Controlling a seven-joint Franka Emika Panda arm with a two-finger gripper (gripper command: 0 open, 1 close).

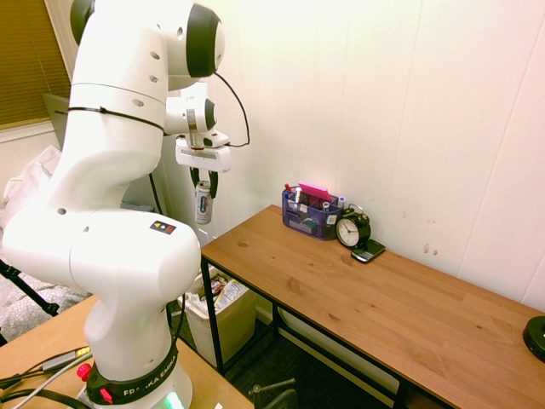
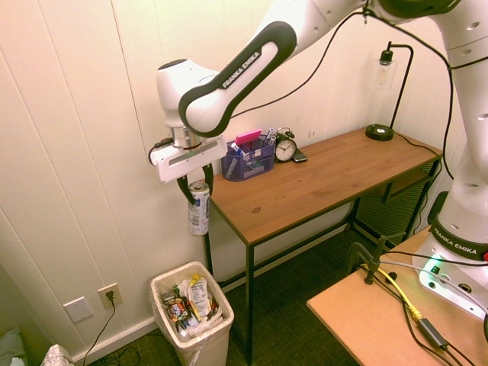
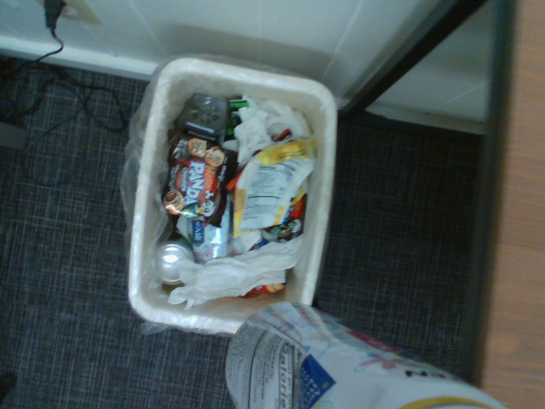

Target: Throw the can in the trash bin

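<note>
Home office: wooden desk (image 1: 375, 298), alarm clock (image 1: 352, 230), lamp (image 2: 385, 91).

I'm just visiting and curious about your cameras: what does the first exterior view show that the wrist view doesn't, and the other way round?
Only the first exterior view shows the wooden desk top with its blue desk organizer and black alarm clock, plus the tool shut on the can's top.

Only the wrist view looks straight down into the bin, showing a snack wrapper, crumpled paper and a discarded can inside.

Both show the held can and the trash bin on the floor beside the desk.
</note>
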